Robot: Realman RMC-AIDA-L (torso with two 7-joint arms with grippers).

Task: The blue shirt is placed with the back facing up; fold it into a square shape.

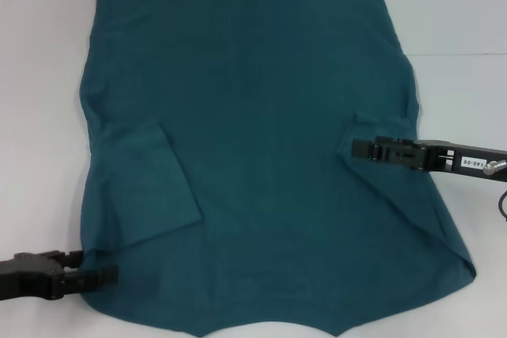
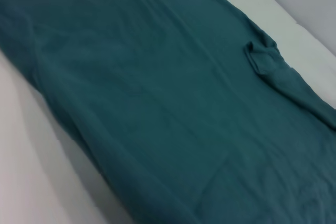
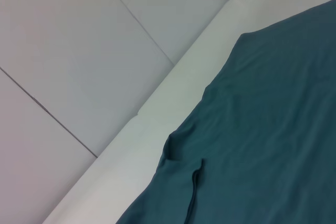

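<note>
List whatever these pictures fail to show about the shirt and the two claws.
- Blue shirt, head view: its underside is hidden against the table.
- Left claw, head view: the cloth right behind it at the near corner is hidden.
- Right claw, head view: the cloth right behind it is hidden.
- Both wrist views show no fingers.

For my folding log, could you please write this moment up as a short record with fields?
garment: dark teal-blue soft-fabric T-shirt, plain side up, spread on the white table
sleeves: both folded in over the body; left one a broad flap, right one only a small flap
left gripper: black left gripper, at the shirt's near left corner, by its edge
right gripper: black right gripper, over the shirt's right side, at the folded sleeve
fold stage: sleeves in, body not yet folded
</note>
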